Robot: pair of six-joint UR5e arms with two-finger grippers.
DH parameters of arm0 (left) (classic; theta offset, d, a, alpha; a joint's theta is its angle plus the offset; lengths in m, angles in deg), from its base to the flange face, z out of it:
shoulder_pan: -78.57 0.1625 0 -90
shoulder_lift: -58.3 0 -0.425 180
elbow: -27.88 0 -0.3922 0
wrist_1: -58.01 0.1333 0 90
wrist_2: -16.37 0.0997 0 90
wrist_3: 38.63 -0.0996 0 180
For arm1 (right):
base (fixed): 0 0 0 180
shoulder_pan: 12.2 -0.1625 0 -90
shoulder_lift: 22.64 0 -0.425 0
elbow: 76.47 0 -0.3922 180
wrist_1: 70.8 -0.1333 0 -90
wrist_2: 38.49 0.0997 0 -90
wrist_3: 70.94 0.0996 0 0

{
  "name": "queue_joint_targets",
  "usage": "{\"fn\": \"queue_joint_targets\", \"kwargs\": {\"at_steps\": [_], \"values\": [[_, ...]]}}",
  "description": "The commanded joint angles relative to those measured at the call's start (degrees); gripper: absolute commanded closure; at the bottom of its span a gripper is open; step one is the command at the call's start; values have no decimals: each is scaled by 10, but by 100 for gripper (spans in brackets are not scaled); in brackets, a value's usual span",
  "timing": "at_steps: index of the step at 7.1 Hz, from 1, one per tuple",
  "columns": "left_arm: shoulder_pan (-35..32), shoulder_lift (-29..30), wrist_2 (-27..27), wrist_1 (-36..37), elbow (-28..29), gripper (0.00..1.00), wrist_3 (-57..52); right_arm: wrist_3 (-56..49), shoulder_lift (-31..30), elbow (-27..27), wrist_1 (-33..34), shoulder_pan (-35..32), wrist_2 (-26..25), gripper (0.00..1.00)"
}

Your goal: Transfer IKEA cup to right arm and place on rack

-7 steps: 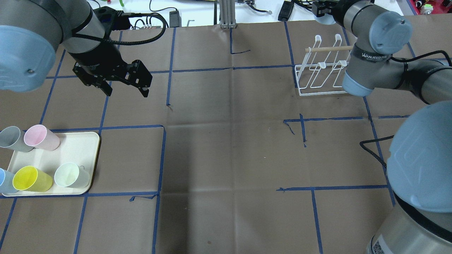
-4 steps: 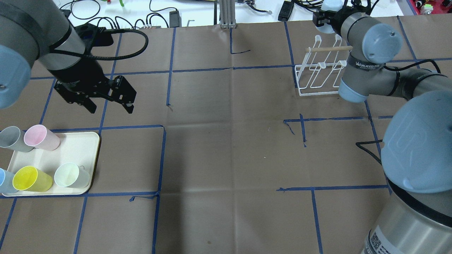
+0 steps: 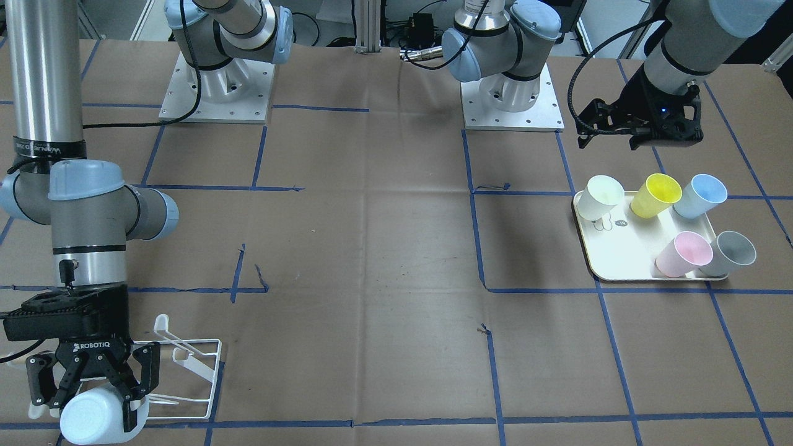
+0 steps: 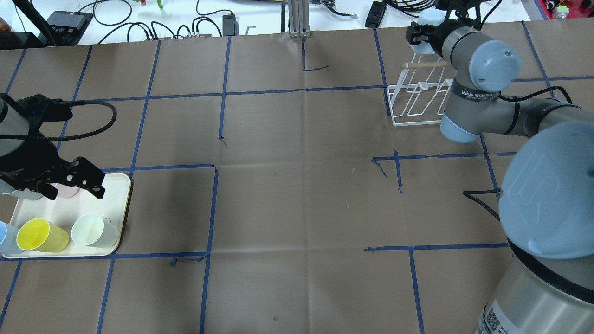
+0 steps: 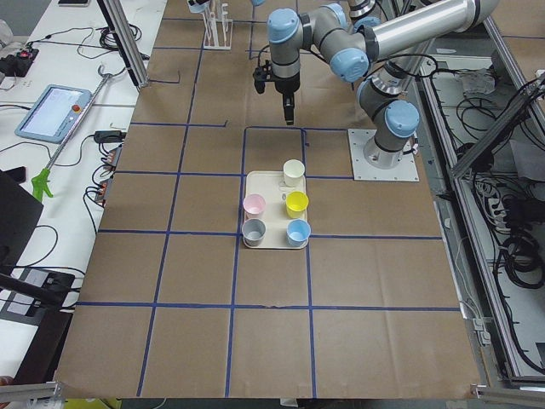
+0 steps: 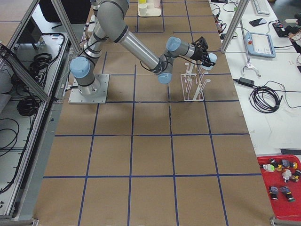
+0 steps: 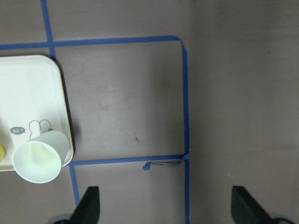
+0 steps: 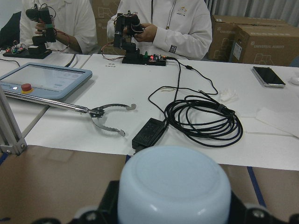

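While at the rack (image 3: 186, 362) edge, cup (image 3: 93, 422) in right end effector (image 3: 93, 415).

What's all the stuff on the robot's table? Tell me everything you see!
tray cups: five; pale green, yellow, blue, pink, grey; on the tray
tray: one; cream; robot's left side of the table
pale blue cup: one; in the right hand, by the rack
rack: one; white wire with a wooden dowel; far right of the table
table: one; brown paper, blue tape lines
people: two; white tops; at the white bench beyond
left hand: black; open; near the tray
right hand: black; shut on the pale blue cup
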Motion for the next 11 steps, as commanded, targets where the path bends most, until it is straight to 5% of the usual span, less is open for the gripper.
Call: {"fn": "queue_joint_targets", "kwargs": {"at_steps": [1, 4, 6, 11], "values": [[54, -7, 6, 75, -58, 2, -47, 3, -1, 3, 0, -4, 0, 80], [52, 17, -1, 128, -98, 3, -44, 3, 1, 20, 0, -10, 0, 78], [51, 38, -4, 237, -160, 2, -44, 2, 4, 20, -2, -10, 0, 1], [51, 109, 4, 270, -176, 2, -47, -4, -32, 12, -19, -20, 1, 0]]}}
